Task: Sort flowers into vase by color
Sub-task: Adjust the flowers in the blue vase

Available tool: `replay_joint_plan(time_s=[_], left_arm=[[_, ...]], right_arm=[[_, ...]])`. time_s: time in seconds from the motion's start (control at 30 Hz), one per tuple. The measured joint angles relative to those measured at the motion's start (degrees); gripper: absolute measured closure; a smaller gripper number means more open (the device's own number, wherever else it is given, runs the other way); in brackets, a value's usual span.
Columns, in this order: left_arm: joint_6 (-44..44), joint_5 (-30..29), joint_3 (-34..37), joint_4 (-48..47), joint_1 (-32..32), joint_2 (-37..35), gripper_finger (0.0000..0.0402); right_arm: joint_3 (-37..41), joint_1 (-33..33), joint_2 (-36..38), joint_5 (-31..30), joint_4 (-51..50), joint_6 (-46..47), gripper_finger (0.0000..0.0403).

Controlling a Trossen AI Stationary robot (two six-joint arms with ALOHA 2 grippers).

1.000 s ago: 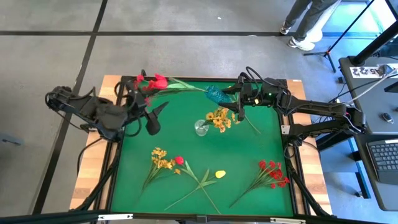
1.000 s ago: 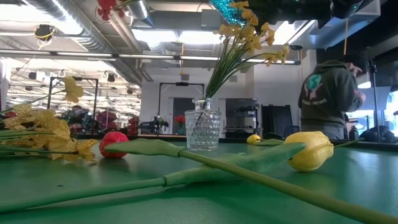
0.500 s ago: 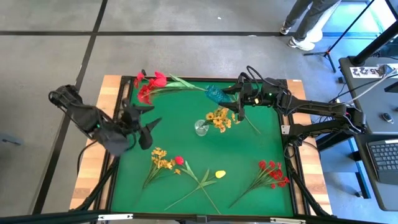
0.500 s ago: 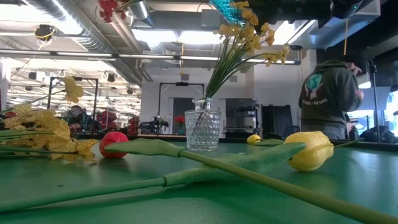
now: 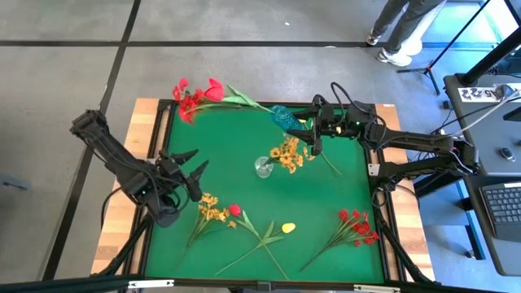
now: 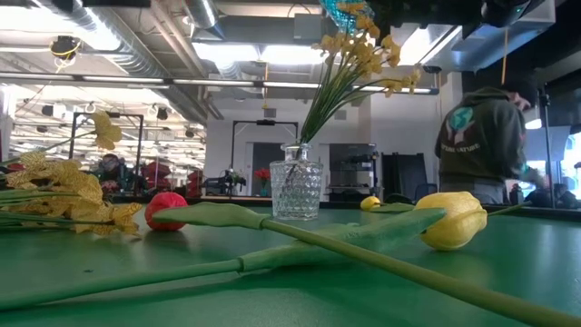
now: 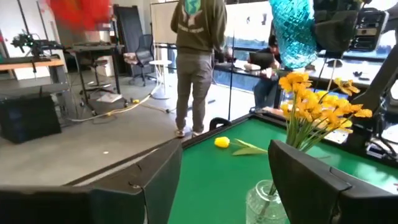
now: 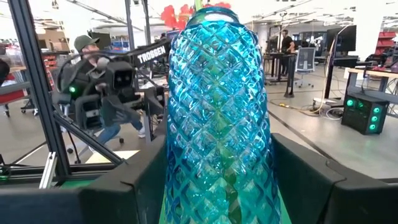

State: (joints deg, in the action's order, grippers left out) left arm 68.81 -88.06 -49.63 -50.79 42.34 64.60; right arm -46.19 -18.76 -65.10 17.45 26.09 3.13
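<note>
High view: red flowers (image 5: pixel 195 94) stand in the blue vase (image 5: pixel 284 120), blooms overhanging the mat's 11 o'clock corner. Right gripper (image 5: pixel 310 134) is clenched around that vase, holding it tilted near 12 o'clock. Yellow sprig (image 5: pixel 286 154) stands in the clear vase (image 5: pixel 263 168) at the mat's centre. Loose on the green mat (image 5: pixel 244 138): yellow cluster (image 5: pixel 210 208) and red bud (image 5: pixel 234 209) at 7 o'clock, yellow bud (image 5: pixel 288 228) at 6 o'clock, red cluster (image 5: pixel 356 225) at 4 o'clock. Left gripper (image 5: pixel 190 164) hovers at 9 o'clock, fingers spread, grasping nothing. Person's legs (image 5: pixel 403 28) at 1 o'clock, off the table.

Low view: clear vase (image 6: pixel 296 189) upright, yellow bud (image 6: pixel 454 220) lying nearest, red bud (image 6: pixel 165 210) beside the yellow cluster (image 6: pixel 64 195).
</note>
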Motion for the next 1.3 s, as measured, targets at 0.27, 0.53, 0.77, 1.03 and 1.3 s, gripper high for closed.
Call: replay_joint_plan(time_s=[0.27,0.53,0.77,1.03,1.3], left_arm=[[-4.84,9.51,6.22,13.28,-0.13,-0.02,0.0182],[-53.82,38.19,25.32,85.44,-7.82,0.04,0.0183],[-74.77,55.76,40.44,140.47,-21.7,-0.1,0.0183],[-63.12,70.28,33.82,135.03,-40.57,4.95,0.0183],[-67.46,72.69,20.76,136.3,-45.32,10.03,0.0183]], right_arm=[[0.0,-0.01,0.0,0.09,-0.09,0.05,0.0162],[0.0,-0.01,0.0,0.23,-0.07,0.03,0.0162],[0.0,-0.01,0.0,0.77,-0.07,0.27,0.0162],[0.0,-0.01,0.0,0.8,1.17,0.98,0.0162],[0.0,-0.01,0.0,1.25,0.87,1.9,0.0162]])
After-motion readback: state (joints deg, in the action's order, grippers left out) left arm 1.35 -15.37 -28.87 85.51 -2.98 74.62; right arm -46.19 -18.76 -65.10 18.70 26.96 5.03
